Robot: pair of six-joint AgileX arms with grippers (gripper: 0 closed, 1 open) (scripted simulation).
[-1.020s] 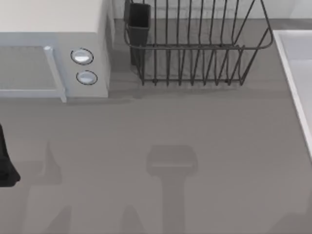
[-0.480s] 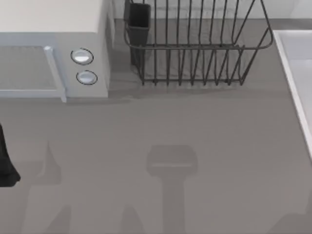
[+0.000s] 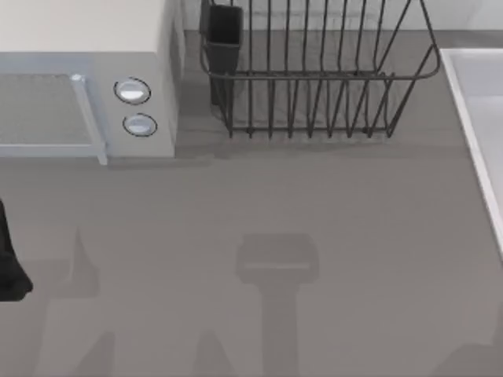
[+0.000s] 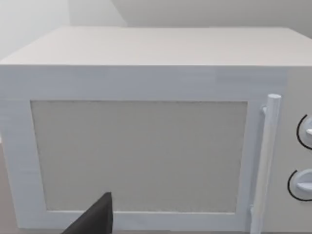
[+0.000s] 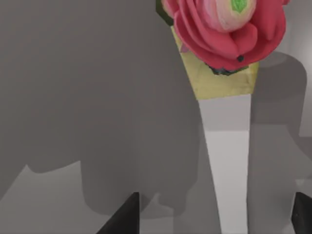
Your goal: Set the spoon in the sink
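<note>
The spoon is in the right wrist view. The sink (image 3: 481, 110) is a pale basin with a lighter raised rim, cut off by the right edge of the top view. My right gripper (image 5: 214, 218) is open in the right wrist view, its two dark fingertips (image 5: 126, 217) set wide apart above a grey surface with the spoon's white handle between them. A dark part of my left arm (image 3: 8, 263) sits at the left edge of the top view. One dark fingertip (image 4: 95, 218) of the left gripper points at the microwave's door.
A white microwave (image 3: 86, 47) with two round knobs stands at the back left. A dark wire dish rack (image 3: 314, 71) stands at the back middle. In the right wrist view a pink flower (image 5: 224, 29) sits at the yellow end of the spoon.
</note>
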